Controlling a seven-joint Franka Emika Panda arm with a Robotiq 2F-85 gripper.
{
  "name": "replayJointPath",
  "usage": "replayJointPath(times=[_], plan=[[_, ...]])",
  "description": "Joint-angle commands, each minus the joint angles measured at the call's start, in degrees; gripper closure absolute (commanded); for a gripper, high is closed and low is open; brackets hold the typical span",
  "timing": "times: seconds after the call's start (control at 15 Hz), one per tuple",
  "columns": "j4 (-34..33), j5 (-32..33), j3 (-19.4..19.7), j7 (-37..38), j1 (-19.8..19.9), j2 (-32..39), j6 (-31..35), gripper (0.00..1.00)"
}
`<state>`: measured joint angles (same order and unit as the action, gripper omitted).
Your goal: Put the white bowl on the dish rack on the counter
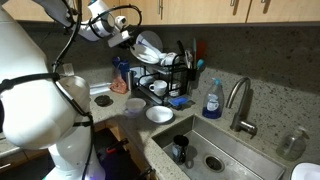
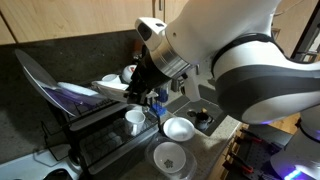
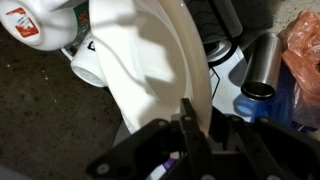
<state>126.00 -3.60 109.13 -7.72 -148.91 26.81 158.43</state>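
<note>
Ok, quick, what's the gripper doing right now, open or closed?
The gripper is closed on the bowl, fingers pinching its rim.

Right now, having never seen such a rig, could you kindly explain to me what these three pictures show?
The white machine is a robot arm with a two-fingered gripper. Two pictures come from cameras standing outside the robot, looking at a kitchen counter from different places; the third comes from a camera on its wrist. The gripper is shut on the rim of the white bowl, held up at the black dish rack. On the counter beside the sink lie two shallow white dishes, and a blue soap bottle stands near the tap.
</note>
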Motion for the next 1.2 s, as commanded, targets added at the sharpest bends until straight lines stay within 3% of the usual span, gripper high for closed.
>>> replayJointPath(times=[0.0,0.6,1.13], plan=[[-0.05,0.66,0.78,0.60,0.01,2.11,-0.95,0.96],[0.14,0.69,0.83,0.86,0.00,2.71,-1.34,0.96],[1.19,-3.29,0.93,-0.87,0.01,5.67,-1.70,0.96]])
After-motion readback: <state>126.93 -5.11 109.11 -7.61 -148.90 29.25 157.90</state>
